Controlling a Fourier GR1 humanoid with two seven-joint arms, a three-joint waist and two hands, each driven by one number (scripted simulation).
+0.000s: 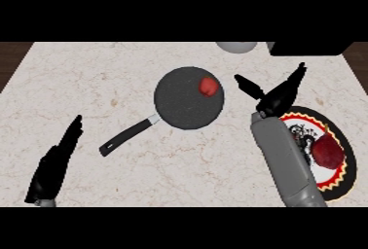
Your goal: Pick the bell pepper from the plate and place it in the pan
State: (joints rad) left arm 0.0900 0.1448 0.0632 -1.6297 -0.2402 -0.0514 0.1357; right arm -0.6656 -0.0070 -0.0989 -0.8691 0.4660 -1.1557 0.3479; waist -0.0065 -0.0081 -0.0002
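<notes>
bell pepper (208,86) in pan (183,104), right robot hand (277,98) splayed nearby

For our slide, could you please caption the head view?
Right hand open between plate and pan, a red item lying in the pan; left hand rests open lower-left.

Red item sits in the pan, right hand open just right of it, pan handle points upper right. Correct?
No. The head view shows the pan handle pointing lower left, toward the left hand, not upper right. The rest holds: the red item sits in the pan and the right hand is open just right of it.
</notes>
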